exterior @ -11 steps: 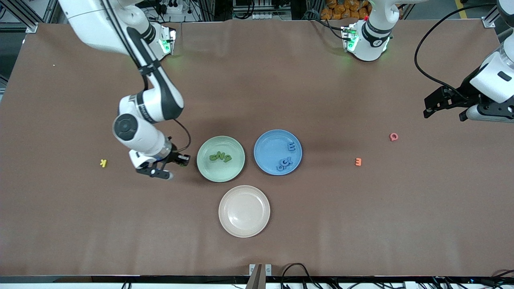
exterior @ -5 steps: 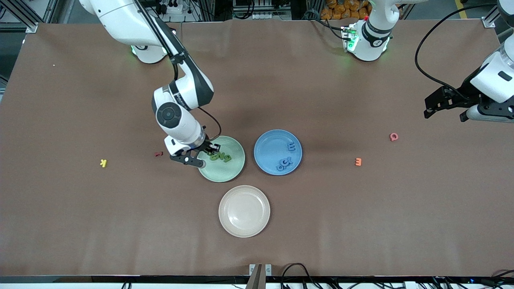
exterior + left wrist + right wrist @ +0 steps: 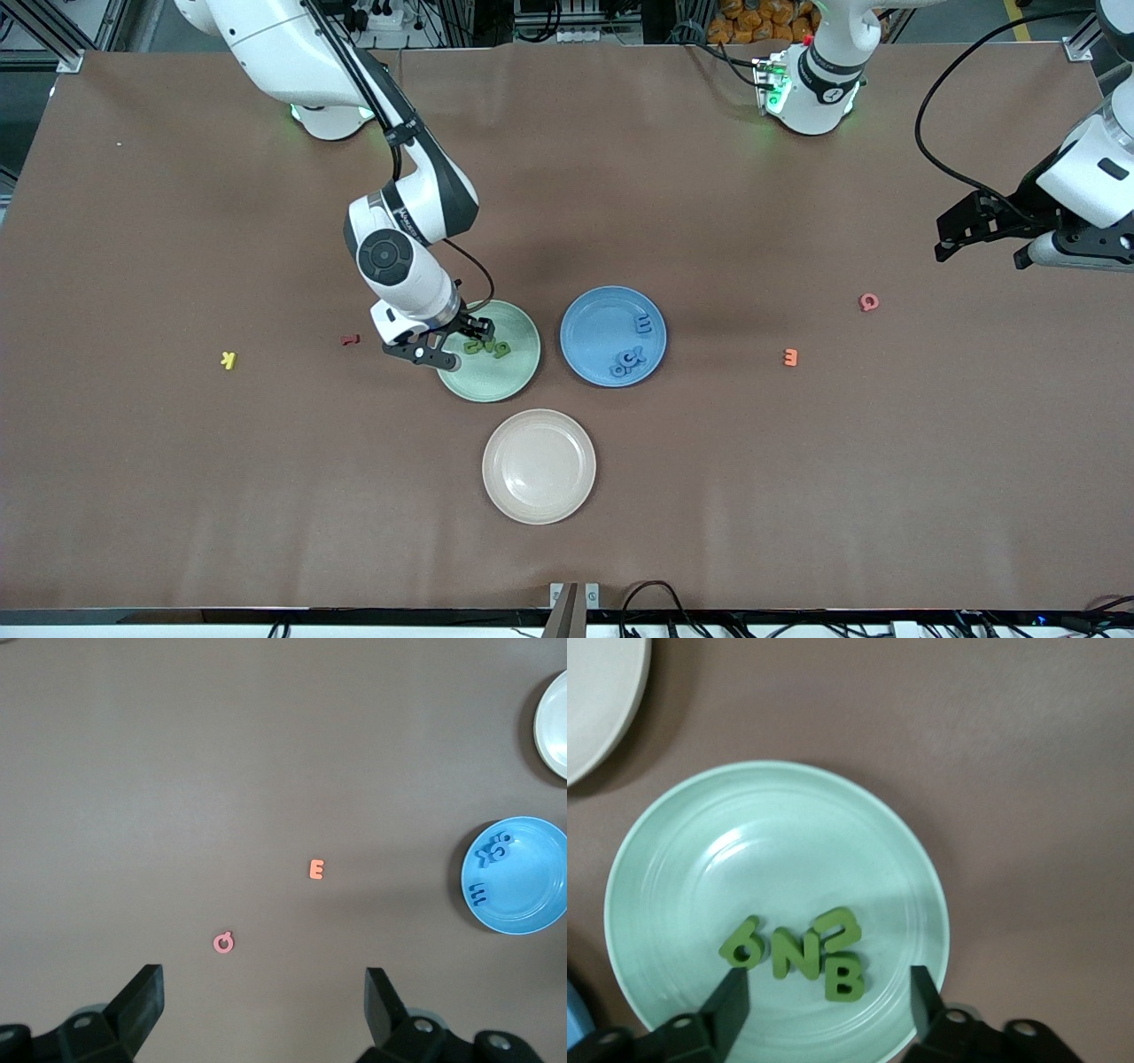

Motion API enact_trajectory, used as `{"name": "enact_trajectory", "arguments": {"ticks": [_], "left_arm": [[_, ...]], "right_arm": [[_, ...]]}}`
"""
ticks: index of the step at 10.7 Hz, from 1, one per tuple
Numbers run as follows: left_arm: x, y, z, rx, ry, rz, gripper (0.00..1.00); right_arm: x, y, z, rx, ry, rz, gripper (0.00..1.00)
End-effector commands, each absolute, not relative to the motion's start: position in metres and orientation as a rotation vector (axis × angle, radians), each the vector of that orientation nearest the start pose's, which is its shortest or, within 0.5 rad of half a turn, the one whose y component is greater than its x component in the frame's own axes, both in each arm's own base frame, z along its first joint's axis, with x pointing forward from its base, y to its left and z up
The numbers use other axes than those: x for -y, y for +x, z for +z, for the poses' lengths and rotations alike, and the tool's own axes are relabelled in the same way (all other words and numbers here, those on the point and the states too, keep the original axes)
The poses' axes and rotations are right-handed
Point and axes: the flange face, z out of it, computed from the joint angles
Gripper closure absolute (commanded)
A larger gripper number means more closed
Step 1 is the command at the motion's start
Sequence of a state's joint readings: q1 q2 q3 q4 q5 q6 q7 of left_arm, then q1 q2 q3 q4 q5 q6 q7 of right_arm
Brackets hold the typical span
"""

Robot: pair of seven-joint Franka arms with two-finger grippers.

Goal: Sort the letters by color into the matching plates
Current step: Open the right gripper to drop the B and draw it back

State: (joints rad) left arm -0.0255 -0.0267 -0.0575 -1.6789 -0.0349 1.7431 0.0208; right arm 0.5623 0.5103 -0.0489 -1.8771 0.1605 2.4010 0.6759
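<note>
My right gripper [image 3: 465, 347] hangs low over the pale green plate [image 3: 505, 377], at its edge toward the right arm's end of the table. Its fingers stand open. In the right wrist view several green letters [image 3: 796, 954] lie together in this plate [image 3: 788, 842]. A green B [image 3: 843, 979] lies free between the spread fingers [image 3: 731, 1001], touching neither. The blue plate [image 3: 594, 323] beside it holds a blue E [image 3: 644, 325] and a small cluster of blue letters [image 3: 626, 361]. My left gripper [image 3: 983, 252] waits open above the table at the left arm's end, and the left wrist view shows it [image 3: 263, 1005] empty.
A beige-pink plate [image 3: 539, 466] sits nearer the front camera than the other two. Loose on the table are a yellow K [image 3: 229, 360], a small red letter [image 3: 351, 339], an orange E [image 3: 790, 357] and a pink Q [image 3: 869, 302].
My right gripper swung from the table beside the green plate to over that plate and opened. The green B now lies among the other green letters. The left arm stayed still.
</note>
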Motion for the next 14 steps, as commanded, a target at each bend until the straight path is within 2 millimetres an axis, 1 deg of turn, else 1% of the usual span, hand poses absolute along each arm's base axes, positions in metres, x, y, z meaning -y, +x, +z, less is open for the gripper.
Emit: {"name": "enact_trajectory", "arguments": {"ticks": [1, 3, 4, 5, 7, 8, 9, 10, 12, 14], "left_arm": [[0.047, 0.558, 0.602, -0.186, -3.161, -0.152, 0.00], [0.047, 0.558, 0.603, -0.186, -3.161, -0.155, 0.00], [0.047, 0.558, 0.602, -0.186, -3.161, -0.152, 0.00], [0.047, 0.558, 0.603, -0.186, -3.161, -0.155, 0.00], [0.047, 0.558, 0.603, -0.186, -3.161, -0.155, 0.00], [0.047, 0.558, 0.602, -0.186, -3.161, -0.152, 0.00], [0.047, 0.557, 0.603, -0.186, -3.161, -0.155, 0.00], [0.048, 0.557, 0.605, -0.191, -3.159, -0.162, 0.00], [0.048, 0.559, 0.606, -0.195, -3.145, -0.176, 0.00], [0.045, 0.560, 0.603, -0.188, -3.146, -0.174, 0.00]], "right_arm": [[-0.268, 0.585, 0.258, -0.285, -3.058, 0.002, 0.00], [-0.217, 0.611, 0.277, -0.233, -3.072, 0.008, 0.00], [-0.196, 0.619, 0.285, -0.216, -3.101, 0.057, 0.00], [-0.170, 0.630, 0.298, -0.197, -3.135, 0.069, 0.00], [-0.120, 0.647, 0.330, -0.178, -3.179, 0.122, 0.00], [-0.092, 0.652, 0.351, -0.151, -3.183, 0.131, 0.00], [-0.068, 0.654, 0.371, -0.148, -3.180, 0.120, 0.00], [-0.040, 0.654, 0.386, -0.150, -3.173, 0.104, 0.00], [0.007, 0.649, 0.421, -0.165, -3.153, 0.050, 0.00], [0.031, 0.637, 0.462, -0.222, -3.160, -0.011, 0.00]]}}
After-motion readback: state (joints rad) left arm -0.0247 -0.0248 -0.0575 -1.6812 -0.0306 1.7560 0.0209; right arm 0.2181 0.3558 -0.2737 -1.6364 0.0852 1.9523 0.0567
